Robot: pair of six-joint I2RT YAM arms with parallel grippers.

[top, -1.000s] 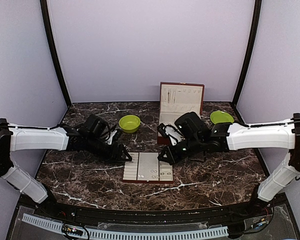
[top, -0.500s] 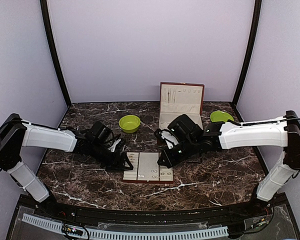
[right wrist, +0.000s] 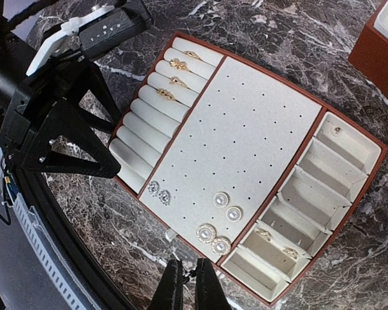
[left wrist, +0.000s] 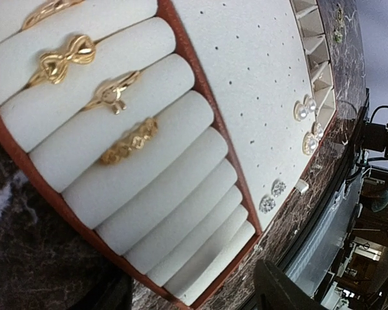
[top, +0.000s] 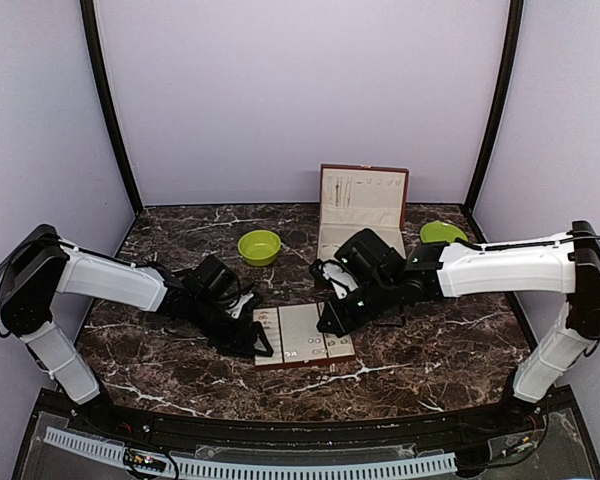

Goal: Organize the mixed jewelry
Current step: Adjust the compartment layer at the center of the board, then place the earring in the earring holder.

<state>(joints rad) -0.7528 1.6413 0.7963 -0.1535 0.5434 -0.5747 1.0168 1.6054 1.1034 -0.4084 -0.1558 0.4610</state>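
The mixed jewelry lies in a red-brown tray (top: 306, 362) with a cream lining (right wrist: 246, 129). Gold rings (right wrist: 174, 64) (left wrist: 61, 59) sit in its ring rolls. Sparkly studs (right wrist: 158, 192) (left wrist: 272, 196) and pearl earrings (right wrist: 226, 206) (left wrist: 302, 111) are pinned on the middle pad. Small gold pieces (right wrist: 275, 242) rest in a side compartment. My left gripper (top: 260, 338) (left wrist: 194, 294) stands open, straddling the tray's ring-roll end (right wrist: 119, 147). My right gripper (top: 328, 322) (right wrist: 189, 278) hovers shut over the tray's near edge; whether something tiny sits between its tips is unclear.
An open red-brown box (top: 362, 198) stands upright at the back centre. A lime-green bowl (top: 259, 246) sits behind the left arm and a green plate (top: 442, 233) at the back right. A tiny white tab sticks out from the tray's front edge.
My left arm slid right and lower until its fingers reached the tray's left end, opening a little wider. The tray turned and shifted slightly right. My right gripper edged down early, then stayed shut.
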